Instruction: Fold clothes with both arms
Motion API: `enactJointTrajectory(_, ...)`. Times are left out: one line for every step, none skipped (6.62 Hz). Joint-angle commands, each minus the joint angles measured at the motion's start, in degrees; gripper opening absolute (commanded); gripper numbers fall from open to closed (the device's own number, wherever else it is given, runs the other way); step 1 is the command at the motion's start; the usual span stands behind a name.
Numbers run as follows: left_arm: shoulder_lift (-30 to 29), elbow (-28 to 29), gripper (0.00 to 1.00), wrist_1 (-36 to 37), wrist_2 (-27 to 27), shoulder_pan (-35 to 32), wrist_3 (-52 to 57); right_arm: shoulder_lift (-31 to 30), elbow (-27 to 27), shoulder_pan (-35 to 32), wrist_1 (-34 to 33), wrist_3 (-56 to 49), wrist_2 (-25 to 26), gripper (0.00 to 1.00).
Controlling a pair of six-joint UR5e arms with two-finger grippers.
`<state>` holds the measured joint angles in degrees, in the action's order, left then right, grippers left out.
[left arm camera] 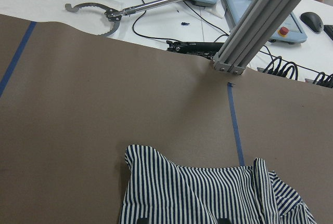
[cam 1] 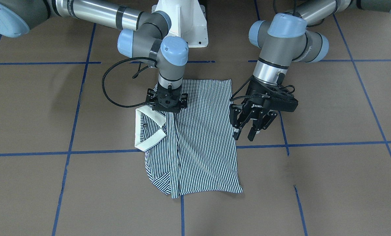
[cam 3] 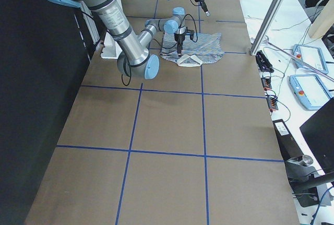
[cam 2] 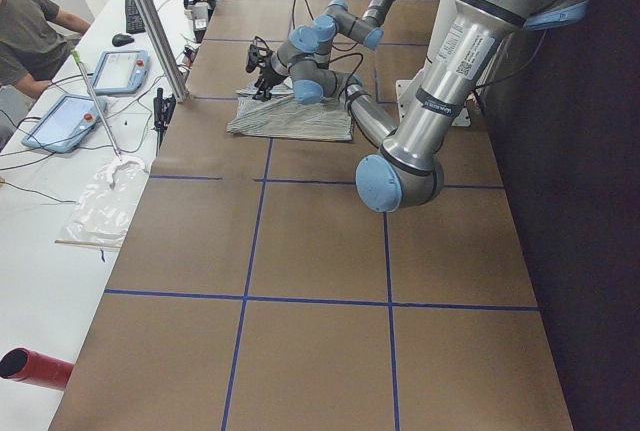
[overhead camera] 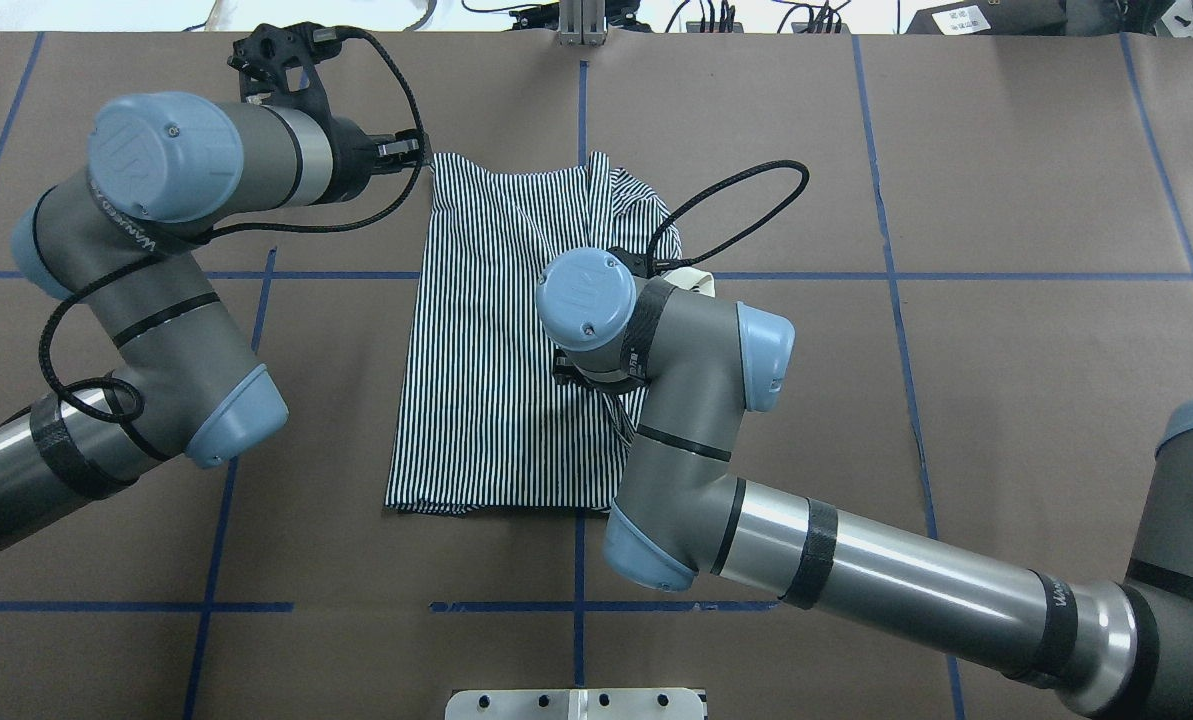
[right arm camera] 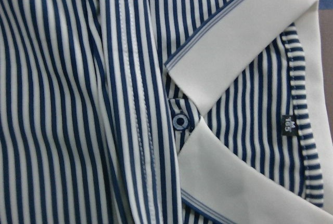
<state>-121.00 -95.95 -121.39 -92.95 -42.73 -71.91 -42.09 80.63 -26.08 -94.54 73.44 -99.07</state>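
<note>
The striped polo shirt [cam 1: 202, 137] lies folded lengthwise on the brown table [cam 1: 329, 108], also seen in the overhead view as a tall rectangle [overhead camera: 486, 350]. Its white collar [cam 1: 146, 131] points towards the robot's right. My right gripper [cam 1: 166, 105] points straight down onto the shirt just beside the collar; it is open. The right wrist view is filled by the collar [right arm camera: 234, 52], a button [right arm camera: 180, 121] and striped cloth. My left gripper [cam 1: 244, 133] hovers open just off the shirt's opposite long edge, holding nothing.
The white pedestal base [cam 1: 185, 23] stands behind the shirt. Blue tape lines [cam 1: 313, 144] grid the table. Beyond the far edge are an aluminium post [left arm camera: 260, 16], teach pendants [cam 2: 120, 71] and a seated person [cam 2: 30, 31]. A red cylinder [cam 2: 35, 366] lies off the table.
</note>
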Motion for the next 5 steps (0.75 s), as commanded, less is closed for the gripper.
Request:
enactJointTrajectory(0.1,-0.6,0.54,0.0,-0.6,0.0,-0.4,-0.3,-0.5,-1.1,-0.3,-1.5,-3.4,1.0)
enactJointTrajectory(0.0,-0.6,0.54,0.0,-0.6,0.0,-0.5,-1.4,-0.1,-2.1,-0.2,-2.9,-4.5,1.0)
enactJointTrajectory(0.0,-0.6,0.54,0.0,-0.6,0.0,-0.5,-2.9,0.8,-3.4,-0.2,-3.5,-5.3,1.0)
enactJointTrajectory(0.0,-0.6,0.54,0.0,-0.6,0.0,-0.5,-6.1,4.8,-4.5,-0.4,-4.6,-6.5,1.0)
enactJointTrajectory(0.0,-0.6,0.54,0.0,-0.6,0.0,-0.6,-10.4,8.8,-4.9,-0.4,-6.2,-6.6,1.0)
